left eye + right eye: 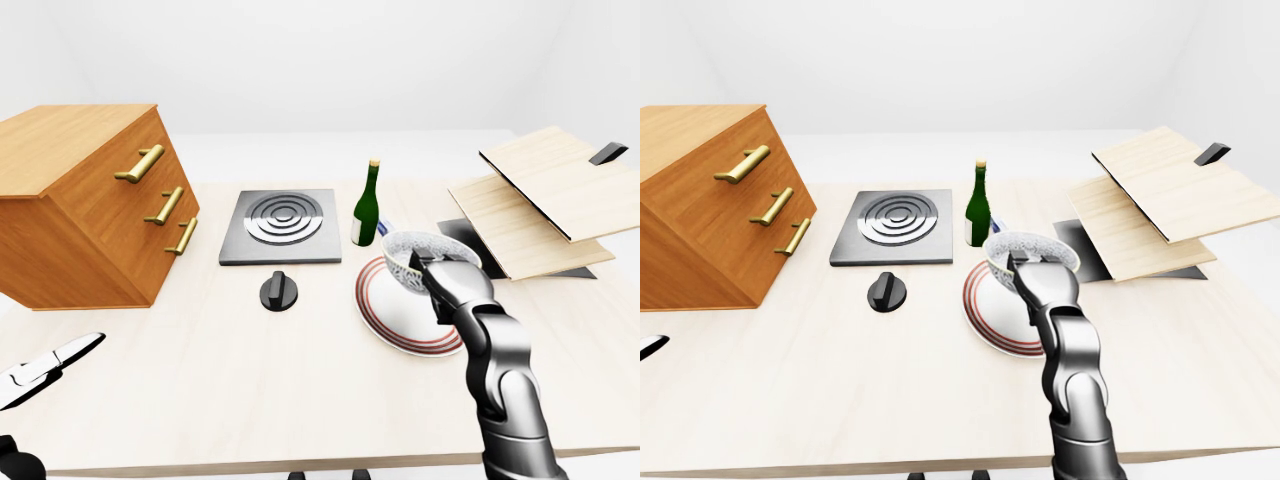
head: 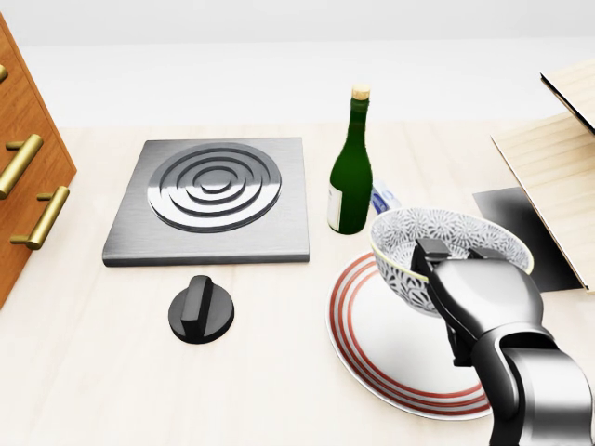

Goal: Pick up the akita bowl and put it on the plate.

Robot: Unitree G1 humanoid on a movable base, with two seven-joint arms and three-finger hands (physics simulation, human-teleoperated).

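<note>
Gripping akita bowl (image 2: 409, 240) rim, your right robot hand (image 2: 483, 299) clenched; bowl over red-striped plate (image 2: 379, 355), 1 o'clock side. Remaining: lower, release.

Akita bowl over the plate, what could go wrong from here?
The right hand grips the akita bowl by its rim only, so it could slip or tilt on release. The bowl hangs over the upper right part of the plate in the head view, not its middle; set down there it might land on the rim and tip. The green bottle stands close on the bowl's left; a leftward correction could knock it.
</note>
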